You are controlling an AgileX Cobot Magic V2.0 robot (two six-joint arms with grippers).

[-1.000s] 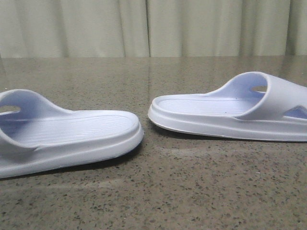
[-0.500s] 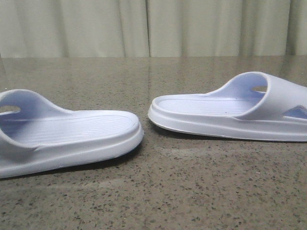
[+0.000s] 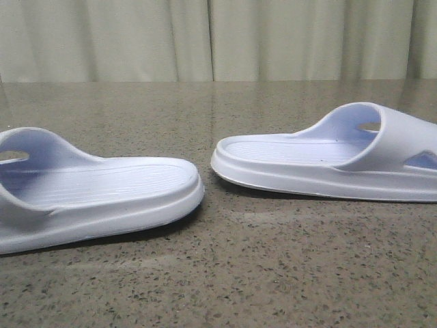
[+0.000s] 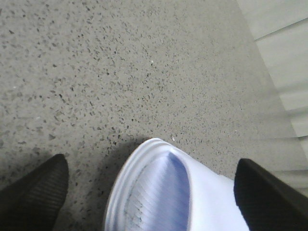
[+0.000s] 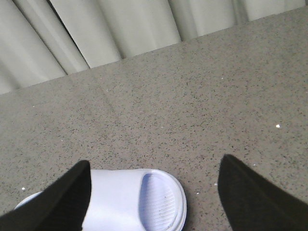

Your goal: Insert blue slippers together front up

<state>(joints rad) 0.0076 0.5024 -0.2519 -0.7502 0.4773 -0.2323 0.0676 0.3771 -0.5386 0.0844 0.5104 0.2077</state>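
Two blue slippers lie sole-down and apart on the speckled table. In the front view the left slipper points its open end right, and the right slipper points its open end left. Neither gripper shows in the front view. In the left wrist view my left gripper is open, its black fingers straddling the rounded end of a slipper without touching it. In the right wrist view my right gripper is open above the strap end of a slipper.
The grey speckled stone table runs back to a pale pleated curtain behind its far edge. A gap of bare tabletop separates the two slippers.
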